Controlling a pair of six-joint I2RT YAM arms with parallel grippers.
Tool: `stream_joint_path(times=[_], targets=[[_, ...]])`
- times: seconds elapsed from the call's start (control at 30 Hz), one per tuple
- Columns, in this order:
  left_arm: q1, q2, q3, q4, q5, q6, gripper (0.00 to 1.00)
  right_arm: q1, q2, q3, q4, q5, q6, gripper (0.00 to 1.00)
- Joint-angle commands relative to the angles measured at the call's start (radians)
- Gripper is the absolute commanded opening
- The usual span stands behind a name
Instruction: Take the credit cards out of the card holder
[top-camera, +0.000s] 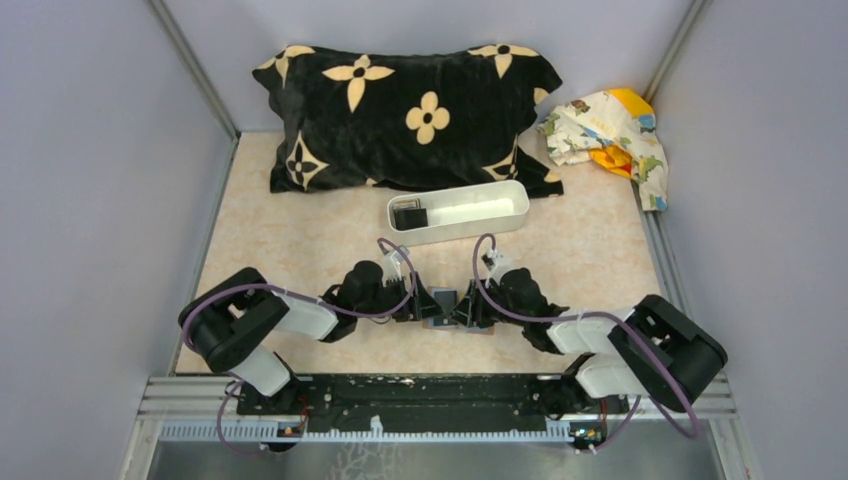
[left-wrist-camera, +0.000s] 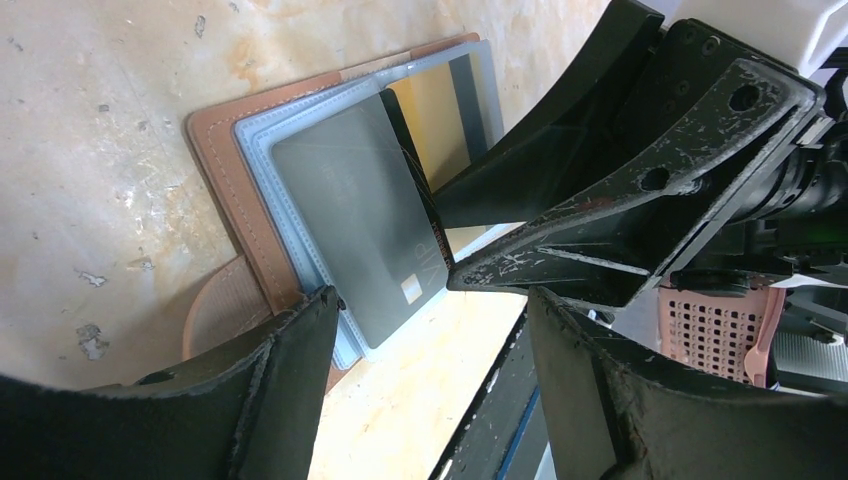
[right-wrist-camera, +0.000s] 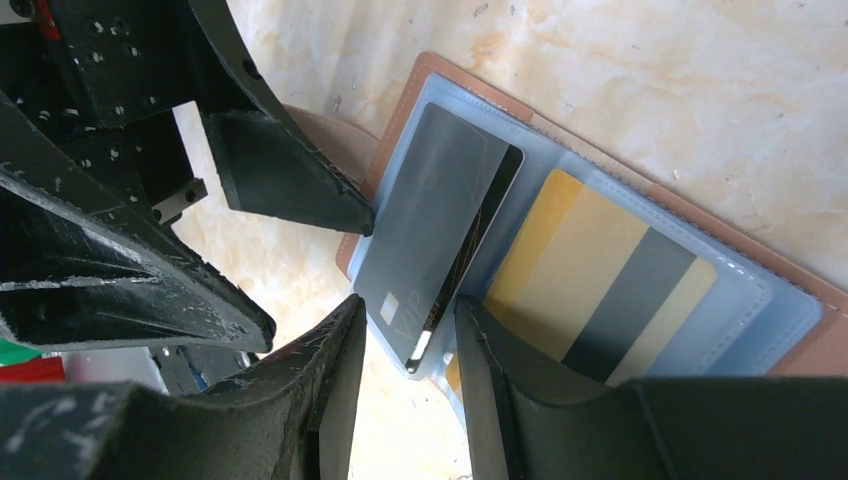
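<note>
The card holder (left-wrist-camera: 225, 150) lies open on the table, brown rim, light blue inside; it also shows in the right wrist view (right-wrist-camera: 790, 300) and between both grippers from the top (top-camera: 447, 322). A dark grey card (right-wrist-camera: 430, 225) sticks partway out of its pocket, with a black edge behind it. A tan-yellow and grey striped card (right-wrist-camera: 600, 280) sits in the other pocket. My right gripper (right-wrist-camera: 410, 310) is open, its fingers either side of the grey card's corner. My left gripper (left-wrist-camera: 430, 310) is open, and one fingertip (left-wrist-camera: 315, 320) rests on the holder's edge.
A long white tray (top-camera: 470, 200) stands behind the grippers with a dark card (top-camera: 408, 215) at its left end. A black flowered pillow (top-camera: 410, 115) and a crumpled cloth (top-camera: 610, 135) lie at the back. Grey walls close both sides.
</note>
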Motion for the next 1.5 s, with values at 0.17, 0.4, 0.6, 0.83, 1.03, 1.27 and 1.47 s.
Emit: stream_joint_path(times=[0.17, 0.4, 0.6, 0.83, 1.03, 1.27, 1.47], targets=[[-0.005, -0.022, 0.008, -0.034, 0.002, 0.009, 0.75, -0.018, 0.13, -0.03, 0.25, -0.075, 0.029, 0.37], [-0.005, -0.02, 0.008, -0.04, -0.003, 0.007, 0.75, -0.018, 0.124, -0.04, 0.324, -0.114, 0.069, 0.21], [-0.005, -0.008, 0.015, -0.028, 0.007, -0.002, 0.75, -0.019, 0.044, -0.04, 0.263, -0.116, 0.068, 0.12], [-0.005, 0.001, 0.018, -0.019, 0.014, -0.015, 0.75, -0.019, -0.051, -0.034, 0.15, -0.087, 0.045, 0.0], [-0.005, -0.002, 0.016, -0.011, 0.014, -0.021, 0.75, -0.021, -0.088, -0.049, 0.113, -0.078, 0.034, 0.0], [-0.005, 0.008, 0.013, -0.005, 0.017, -0.027, 0.75, -0.041, -0.151, -0.067, 0.041, -0.054, 0.017, 0.01], [-0.005, 0.016, 0.013, 0.004, 0.021, -0.031, 0.75, -0.06, -0.181, -0.072, -0.015, -0.049, -0.005, 0.12]])
